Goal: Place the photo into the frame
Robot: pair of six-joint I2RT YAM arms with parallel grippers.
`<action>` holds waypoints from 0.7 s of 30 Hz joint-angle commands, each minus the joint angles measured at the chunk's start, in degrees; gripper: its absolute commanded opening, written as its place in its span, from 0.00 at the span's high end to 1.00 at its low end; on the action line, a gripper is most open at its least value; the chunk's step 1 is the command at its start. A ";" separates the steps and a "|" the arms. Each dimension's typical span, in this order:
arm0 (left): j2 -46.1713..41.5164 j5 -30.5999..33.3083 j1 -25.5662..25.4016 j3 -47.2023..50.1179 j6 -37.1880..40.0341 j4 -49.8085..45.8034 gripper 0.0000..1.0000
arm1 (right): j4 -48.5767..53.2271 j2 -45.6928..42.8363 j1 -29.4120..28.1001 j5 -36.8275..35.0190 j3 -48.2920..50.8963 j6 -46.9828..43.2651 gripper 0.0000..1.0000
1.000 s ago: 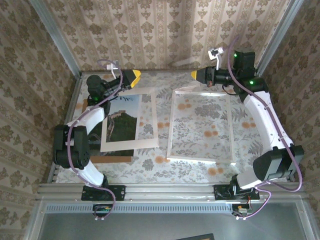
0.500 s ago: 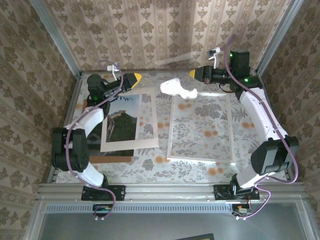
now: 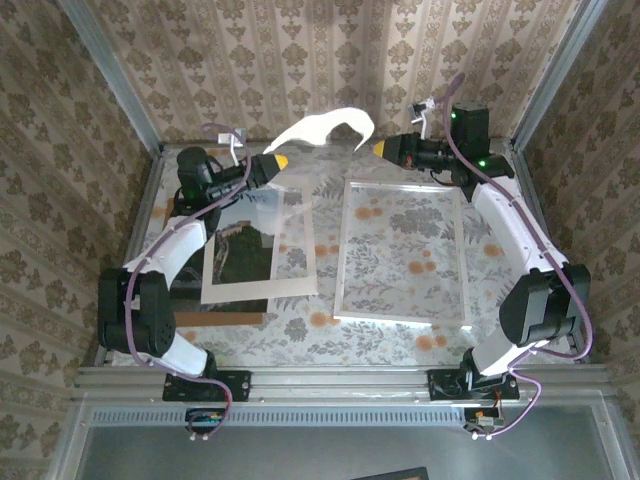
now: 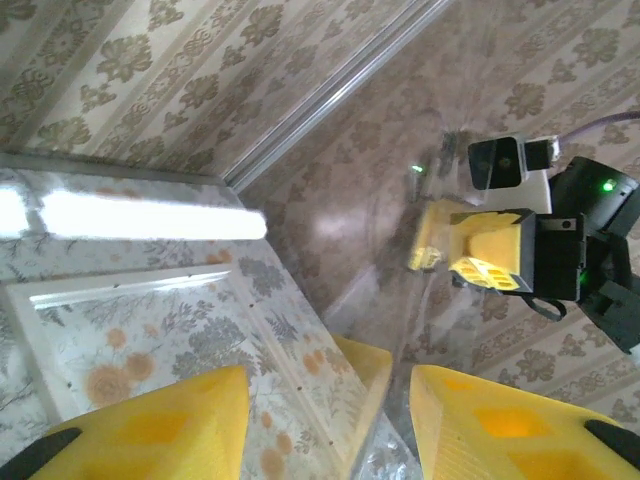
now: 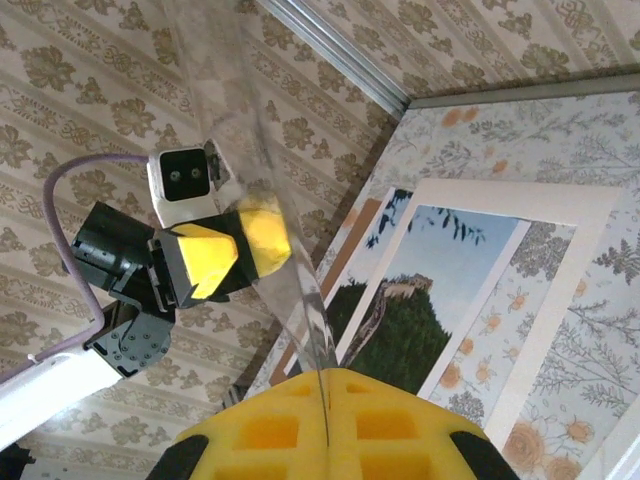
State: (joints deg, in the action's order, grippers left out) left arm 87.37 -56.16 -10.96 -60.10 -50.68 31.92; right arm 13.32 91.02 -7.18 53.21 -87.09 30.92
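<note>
The photo [image 3: 246, 240] lies flat at the left of the table, inside a wide white mat [image 3: 300, 250]; the right wrist view shows its dark hill and pale sky [image 5: 425, 300]. The frame [image 3: 345, 245] lies to its right, its white edge [image 4: 130, 288] in the left wrist view. My right gripper [image 3: 380, 149] [image 5: 325, 385] is shut on a thin clear film [image 3: 325, 125] held in the air above the table's far side. My left gripper [image 3: 278, 160] [image 4: 330, 400] faces it, jaws apart, with the film's other end [image 4: 400, 300] between its fingers.
A brown board [image 3: 225, 318] sticks out under the mat's near edge. Patterned walls close in the far side, and metal rails [image 3: 130, 100] run along the sides. The two grippers point at each other, about a hand's width apart.
The film was a clear sheet held up by my right gripper and now stretches as a raised sheet between the grippers. My left gripper moved slightly toward the near side and its jaws narrowed. My right gripper sank slightly.
</note>
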 commanded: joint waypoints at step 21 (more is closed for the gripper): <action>1.14 0.58 0.36 -1.47 2.92 0.26 0.73 | -11.71 -4.19 -1.78 4.89 3.31 9.01 1.00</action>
State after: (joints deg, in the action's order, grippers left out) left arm 88.14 -54.22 -10.85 -60.51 -47.94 29.39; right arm 3.44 88.40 -8.86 57.47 -83.79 39.40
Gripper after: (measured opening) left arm 0.363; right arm 0.063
